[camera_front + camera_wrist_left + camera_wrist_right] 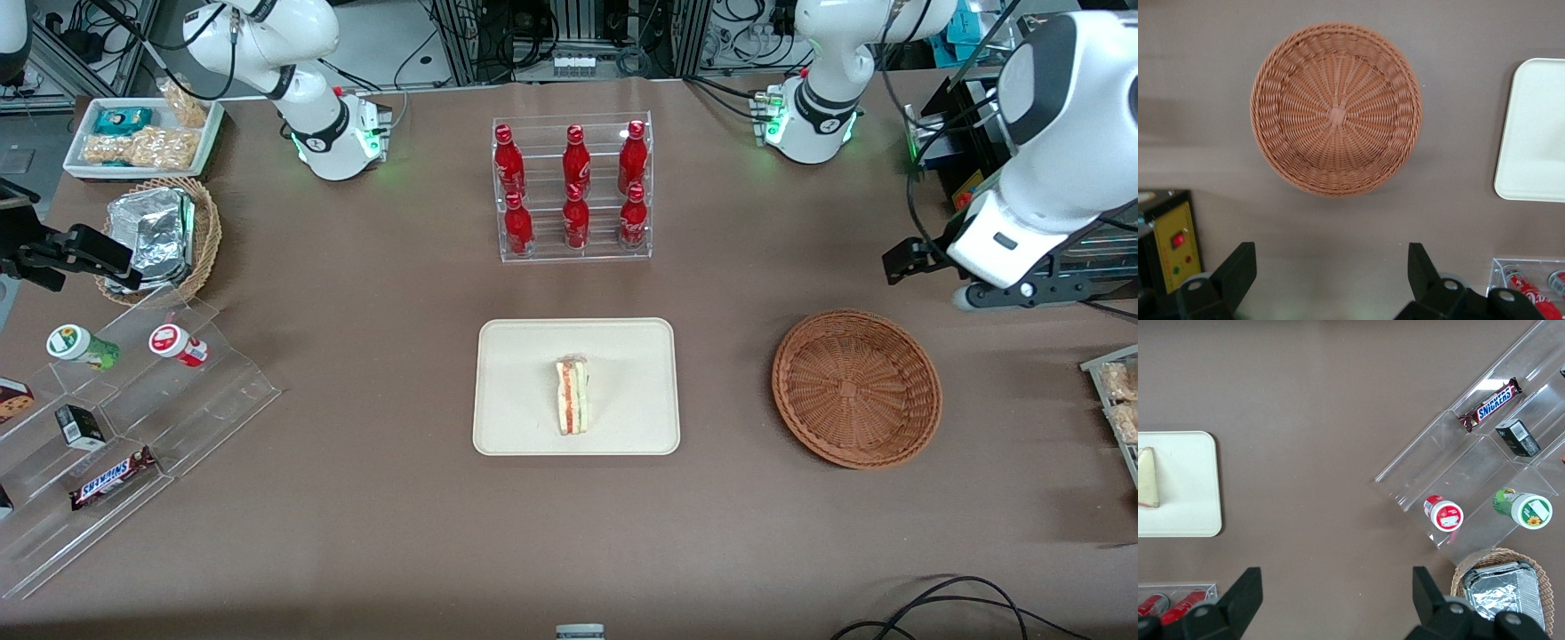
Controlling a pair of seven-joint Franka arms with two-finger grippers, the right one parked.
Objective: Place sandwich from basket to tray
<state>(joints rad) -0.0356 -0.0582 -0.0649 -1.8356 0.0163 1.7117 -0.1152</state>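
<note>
Layered sandwich wedge (573,396) lying on the smooth cream tray (516,418).
Round woven wicker basket (1336,109) sits bare; the black tool (1331,273) hovers above it, spread wide.

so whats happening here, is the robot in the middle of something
It looks mid-move rather than finished. The sandwich lies on the cream tray, and the reddish-brown basket toward the working arm's end of the table holds nothing. The left arm's claw hangs above the table beside the basket, farther from the front camera than it, open and holding nothing.
</note>
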